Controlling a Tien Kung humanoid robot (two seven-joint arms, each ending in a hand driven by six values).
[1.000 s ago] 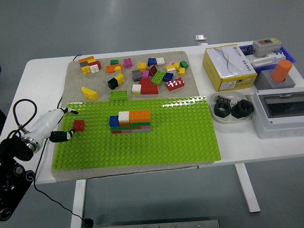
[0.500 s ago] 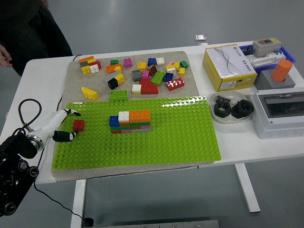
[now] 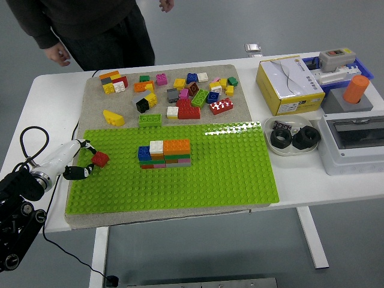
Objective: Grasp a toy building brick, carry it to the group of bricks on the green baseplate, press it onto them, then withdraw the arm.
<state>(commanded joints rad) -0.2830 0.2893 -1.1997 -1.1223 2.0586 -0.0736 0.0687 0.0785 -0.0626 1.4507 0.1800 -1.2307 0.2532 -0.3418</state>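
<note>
As the left hand (image 3: 77,161) reached in over the edge of the green baseplate (image 3: 228,174), its fingers (image 3: 81,171) were closed around a small red brick (image 3: 100,158). The brick sat tilted between the fingertips, with one corner up, so it looked like it was being picked up and not resting flat. It was held at the tips, probably so the bottom stayed free to press down onto other bricks.

Well away from the fingers, out past the brick, stood the group of bricks (image 3: 165,153) on the baseplate. That was where the red brick had to go. I could count one blue, one white and one big orange brick on top, with thinner layers under them that were hard to tell apart. Nothing lay between the fingers and the group, so the way looked clear.

Farther off, beyond the fingertips, a grey mat (image 3: 90,102) held the loose bricks (image 3: 186,93). There were well over twenty of them, too mixed up to count exactly. They were likely kept there to be picked one by one.

One person (image 3: 90,30) stood at the far side with hands hanging down, touching nothing. The right hand was not in view.
</note>
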